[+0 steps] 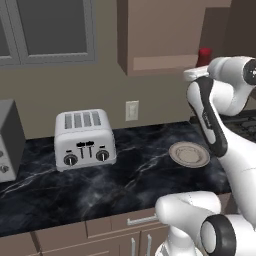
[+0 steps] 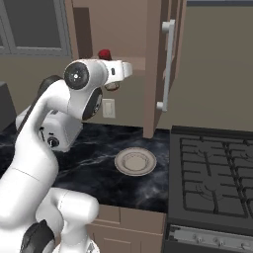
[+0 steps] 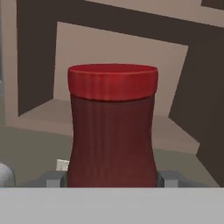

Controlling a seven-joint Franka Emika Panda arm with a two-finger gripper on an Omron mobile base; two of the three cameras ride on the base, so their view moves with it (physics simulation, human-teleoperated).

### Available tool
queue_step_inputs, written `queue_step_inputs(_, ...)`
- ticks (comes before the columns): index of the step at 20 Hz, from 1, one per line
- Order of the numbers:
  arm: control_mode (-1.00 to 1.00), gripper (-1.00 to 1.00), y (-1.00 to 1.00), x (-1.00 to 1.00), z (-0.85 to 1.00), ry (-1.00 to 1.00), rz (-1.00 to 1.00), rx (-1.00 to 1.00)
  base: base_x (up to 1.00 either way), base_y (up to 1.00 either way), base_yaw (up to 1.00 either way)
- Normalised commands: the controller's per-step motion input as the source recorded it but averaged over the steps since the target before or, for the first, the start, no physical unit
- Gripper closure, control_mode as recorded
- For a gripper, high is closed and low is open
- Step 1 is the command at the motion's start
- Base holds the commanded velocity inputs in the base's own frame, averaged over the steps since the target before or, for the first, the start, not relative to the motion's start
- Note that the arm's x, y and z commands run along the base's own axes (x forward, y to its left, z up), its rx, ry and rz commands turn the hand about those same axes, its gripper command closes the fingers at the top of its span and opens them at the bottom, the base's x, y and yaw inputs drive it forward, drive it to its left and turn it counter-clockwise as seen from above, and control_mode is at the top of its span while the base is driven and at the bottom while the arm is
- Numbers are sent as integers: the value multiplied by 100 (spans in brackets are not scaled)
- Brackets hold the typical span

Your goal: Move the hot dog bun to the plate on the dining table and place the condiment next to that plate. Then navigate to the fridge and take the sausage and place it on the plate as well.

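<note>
The condiment is a dark red bottle with a bright red cap (image 3: pixel 113 131). It stands upright between my gripper's (image 3: pixel 111 178) grey fingertips (image 3: pixel 52 178), and the gripper is shut on it. The bottle's red cap (image 1: pixel 204 56) shows above my raised hand in the left base view, in front of the open wall cabinet's shelf (image 1: pixel 160 62). The right base view has the cap (image 2: pixel 104 53) peeking over the arm. Behind the bottle in the hand view lies the bare cabinet shelf (image 3: pixel 43 113). The hot dog bun and the sausage are out of view.
A beige plate (image 1: pixel 189 154) (image 2: pixel 135 161) lies on the black marble counter (image 1: pixel 125 180), below my hand. A silver toaster (image 1: pixel 85 139) stands to the left. The open cabinet door (image 2: pixel 165 64) hangs to the right of my hand. A stove (image 2: pixel 217 168) adjoins the counter.
</note>
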Motion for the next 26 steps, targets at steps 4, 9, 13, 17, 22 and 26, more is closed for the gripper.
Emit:
queue_step_inputs(4,-100,100,8,-75,-3,7,0,-3,0,0,0)
queue_step_inputs(9,100,100,5,-17,-3,-1,0,0,-77,37,3)
queue_step_inputs(13,100,100,0,0,0,0,0,0,-85,57,-2)
queue_step_inputs(17,100,100,0,0,0,0,0,0,-68,65,-27)
queue_step_inputs(22,100,100,0,0,0,0,0,0,-68,49,-59)
queue_step_inputs(26,100,100,0,0,0,0,0,0,-80,47,-60)
